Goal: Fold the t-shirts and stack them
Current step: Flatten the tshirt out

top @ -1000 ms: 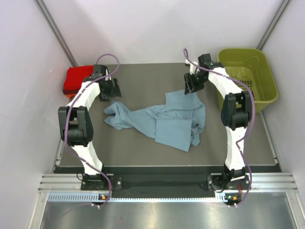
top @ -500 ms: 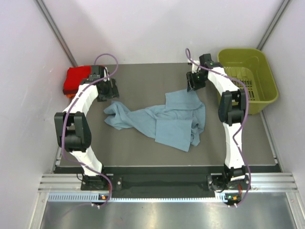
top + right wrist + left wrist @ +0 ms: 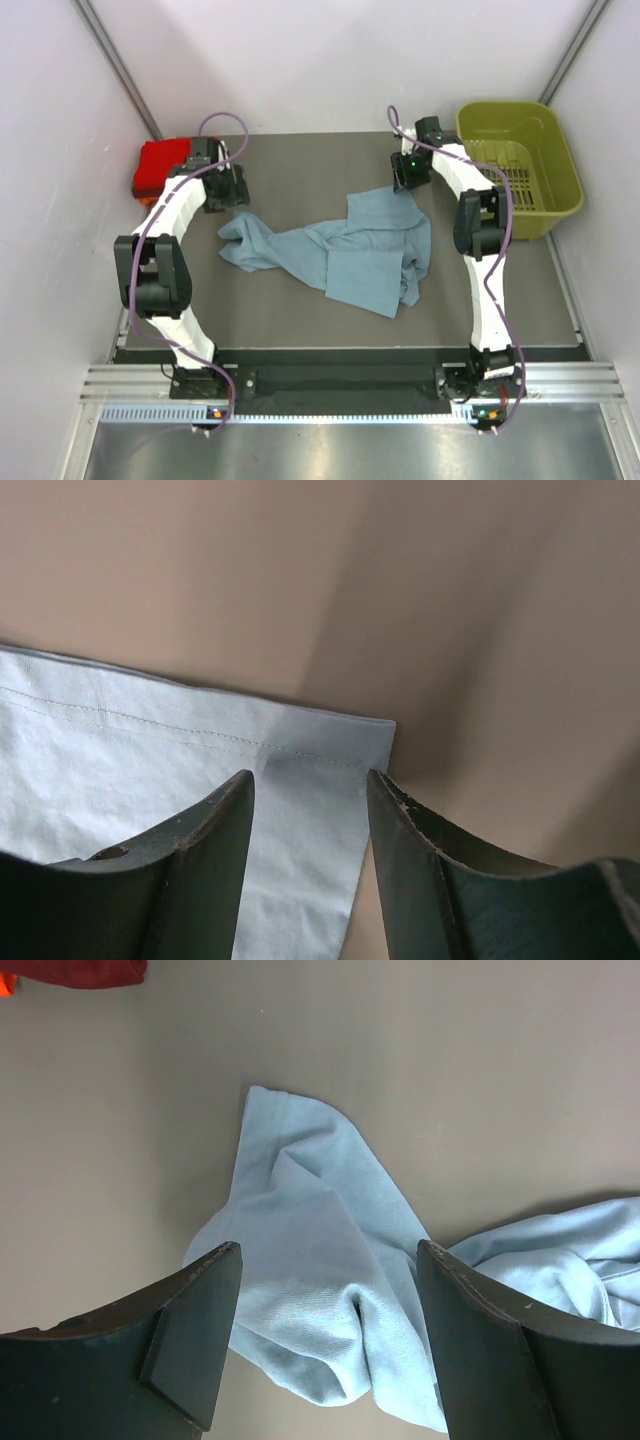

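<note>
Nearest the arms' bases, the grey-blue t-shirt (image 3: 345,250) lay unfolded in a rumpled spread across the middle of the table (image 3: 300,160), one end bunched toward the left and a straight hemmed edge reaching toward the far right. The left gripper (image 3: 328,1250) hung over the bunched left end with its jaws wide apart and nothing between them but air; the cloth lay loose on the table below. Beyond it, the right gripper (image 3: 310,778) was poised low over the far hem corner, its jaws parted on either side of the stitched edge and not yet pinching it. The pairing suggested both arms were lining up to take opposite ends of the garment so it could be pulled flat before folding. At the far left corner sat a folded red t-shirt (image 3: 160,165), apparently the stack this one is to join. At the far right stood the olive-green basket (image 3: 560,150); it looked empty.
</note>
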Controlling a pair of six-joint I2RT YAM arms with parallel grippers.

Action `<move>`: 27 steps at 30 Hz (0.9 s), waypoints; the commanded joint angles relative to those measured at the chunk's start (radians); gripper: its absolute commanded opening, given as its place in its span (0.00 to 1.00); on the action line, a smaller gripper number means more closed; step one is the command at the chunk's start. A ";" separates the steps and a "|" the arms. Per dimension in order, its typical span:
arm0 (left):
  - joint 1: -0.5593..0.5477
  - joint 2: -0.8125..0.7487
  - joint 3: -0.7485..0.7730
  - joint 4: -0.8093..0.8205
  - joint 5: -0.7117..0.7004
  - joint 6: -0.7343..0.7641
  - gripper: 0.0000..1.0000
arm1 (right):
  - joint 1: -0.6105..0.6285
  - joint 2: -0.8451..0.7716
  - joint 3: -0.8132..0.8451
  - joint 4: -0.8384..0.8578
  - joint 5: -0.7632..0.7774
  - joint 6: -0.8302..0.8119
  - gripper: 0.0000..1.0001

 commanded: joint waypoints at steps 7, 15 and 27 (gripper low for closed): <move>0.002 0.000 0.004 0.035 0.025 0.001 0.75 | -0.003 0.024 0.041 0.027 0.039 0.008 0.50; 0.002 0.000 0.015 0.033 0.025 0.003 0.75 | -0.014 0.036 0.013 0.050 0.137 -0.003 0.49; -0.001 0.031 0.010 0.047 0.029 0.000 0.75 | -0.015 0.011 0.019 0.058 0.156 -0.003 0.48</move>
